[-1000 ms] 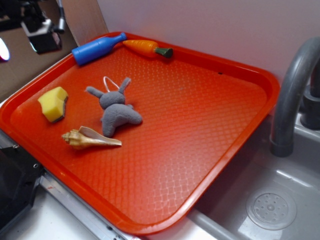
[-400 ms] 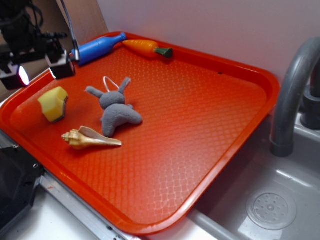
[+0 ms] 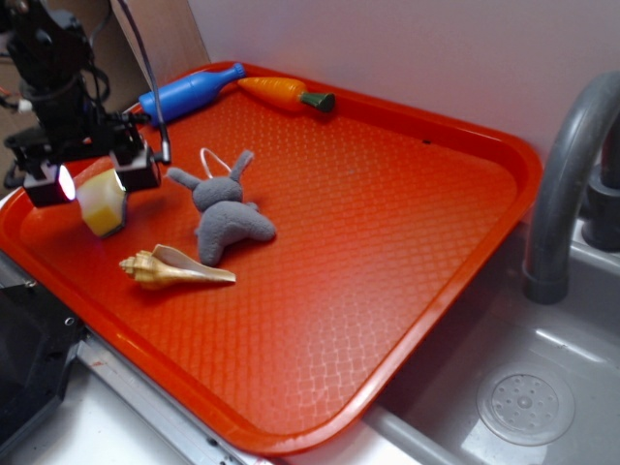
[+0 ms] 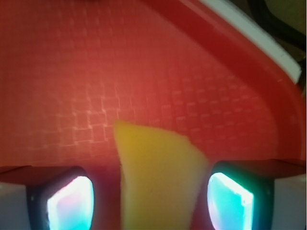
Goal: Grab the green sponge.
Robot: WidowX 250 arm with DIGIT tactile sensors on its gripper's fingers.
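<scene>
So the green sponge (image 3: 104, 201) sits on the red tray (image 3: 387, 242) near its left edge, up on one side with the yellow foam showing. The gripper (image 3: 94, 180) hangs right over it with the jaws spread wide — one lit pad on either side, not touching yet as far as I can tell. In the wrist view the sponge (image 4: 158, 177) sits dead centre between the pads, so I'd guess that's lined up for a squeeze. The grey bunny (image 3: 225, 208) and the seashell (image 3: 172, 268) lie just beside it — tight spot.
</scene>
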